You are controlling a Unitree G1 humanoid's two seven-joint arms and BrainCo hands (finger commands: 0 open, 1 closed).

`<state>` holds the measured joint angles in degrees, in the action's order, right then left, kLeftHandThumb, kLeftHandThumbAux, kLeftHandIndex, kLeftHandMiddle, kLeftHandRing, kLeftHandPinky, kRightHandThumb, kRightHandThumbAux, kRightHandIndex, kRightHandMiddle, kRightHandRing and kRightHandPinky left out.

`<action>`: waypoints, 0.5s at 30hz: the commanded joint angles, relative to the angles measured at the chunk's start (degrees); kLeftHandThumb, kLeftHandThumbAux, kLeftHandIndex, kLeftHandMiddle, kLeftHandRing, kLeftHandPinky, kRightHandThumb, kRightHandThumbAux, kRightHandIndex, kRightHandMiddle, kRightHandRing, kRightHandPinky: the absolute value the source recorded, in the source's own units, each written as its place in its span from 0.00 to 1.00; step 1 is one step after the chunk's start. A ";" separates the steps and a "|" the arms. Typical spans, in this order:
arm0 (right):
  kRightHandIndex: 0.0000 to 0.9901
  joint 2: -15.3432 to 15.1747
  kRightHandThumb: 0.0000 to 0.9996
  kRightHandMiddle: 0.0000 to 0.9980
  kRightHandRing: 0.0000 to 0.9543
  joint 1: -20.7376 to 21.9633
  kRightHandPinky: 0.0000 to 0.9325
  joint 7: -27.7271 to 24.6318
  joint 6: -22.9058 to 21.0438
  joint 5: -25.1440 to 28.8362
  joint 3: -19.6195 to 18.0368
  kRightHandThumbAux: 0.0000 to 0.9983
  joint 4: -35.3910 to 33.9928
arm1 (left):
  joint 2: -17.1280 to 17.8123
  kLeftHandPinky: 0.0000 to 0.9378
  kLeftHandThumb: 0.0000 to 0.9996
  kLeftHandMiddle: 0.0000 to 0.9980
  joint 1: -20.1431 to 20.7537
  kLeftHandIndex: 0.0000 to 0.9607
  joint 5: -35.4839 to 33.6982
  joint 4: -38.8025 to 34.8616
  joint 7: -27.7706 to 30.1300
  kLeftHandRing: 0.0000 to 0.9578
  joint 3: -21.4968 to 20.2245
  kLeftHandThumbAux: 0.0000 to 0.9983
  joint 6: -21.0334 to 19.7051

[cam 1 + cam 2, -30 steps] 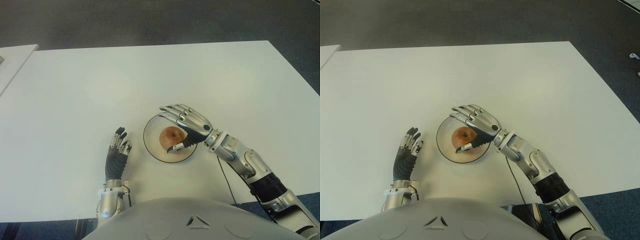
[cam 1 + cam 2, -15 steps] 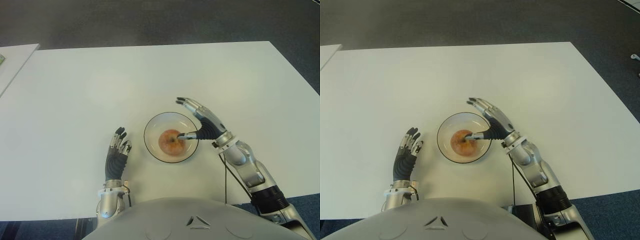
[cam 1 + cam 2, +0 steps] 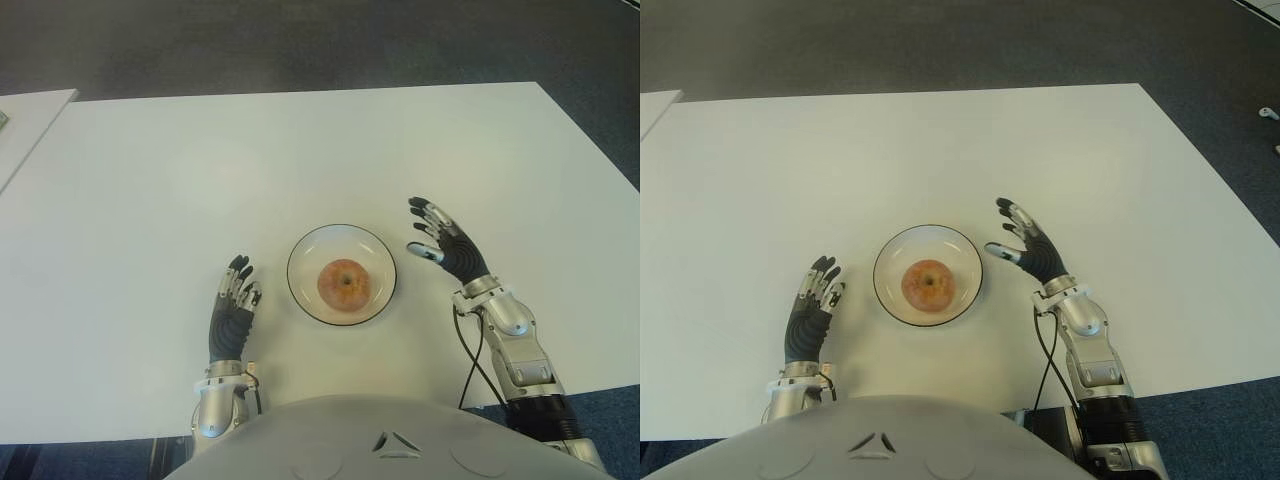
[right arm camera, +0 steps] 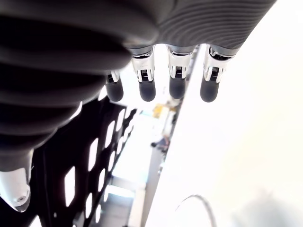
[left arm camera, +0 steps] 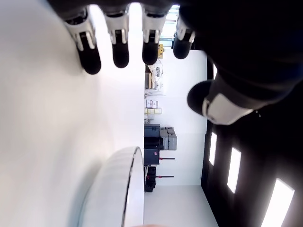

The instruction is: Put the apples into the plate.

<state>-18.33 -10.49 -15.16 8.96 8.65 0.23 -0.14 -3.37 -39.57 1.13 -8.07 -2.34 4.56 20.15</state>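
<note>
A red-orange apple (image 3: 344, 283) sits in the middle of a clear round plate (image 3: 307, 259) on the white table (image 3: 300, 150). My right hand (image 3: 446, 243) is open just right of the plate, fingers spread, holding nothing and apart from the rim. My left hand (image 3: 235, 307) is open to the left of the plate, fingers straight, holding nothing. The plate's rim (image 5: 128, 184) shows in the left wrist view beyond the fingertips (image 5: 120, 59). The right wrist view shows straight fingertips (image 4: 177, 87) with nothing in them.
A second white table edge (image 3: 25, 125) shows at the far left. A black cable (image 3: 468, 355) runs along my right forearm. Dark carpet lies beyond the table's far edge.
My right hand has let go of the apple, lifted off the plate and drawn back to the right, fingers still spread. The apple stays in the plate. The left hand has not moved.
</note>
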 commanded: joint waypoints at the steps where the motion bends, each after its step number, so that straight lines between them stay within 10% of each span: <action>1: 0.10 3.47 0.13 0.06 0.03 -0.93 0.06 -0.58 -2.41 5.51 -3.09 0.52 1.55 | 0.50 0.15 0.15 0.10 -0.21 0.09 -0.56 0.59 0.35 0.11 -0.59 0.55 -1.96; 15: 0.16 8.25 0.13 0.09 0.03 -7.85 0.04 1.51 0.88 5.68 -7.72 0.48 0.84 | 1.66 0.16 0.14 0.10 -0.21 0.09 -1.40 -0.25 1.15 0.12 -2.34 0.53 -3.21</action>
<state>-11.09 -16.93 -14.27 8.56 15.39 -6.91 -0.28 -2.52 -39.56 0.39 -8.77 -1.97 2.80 18.58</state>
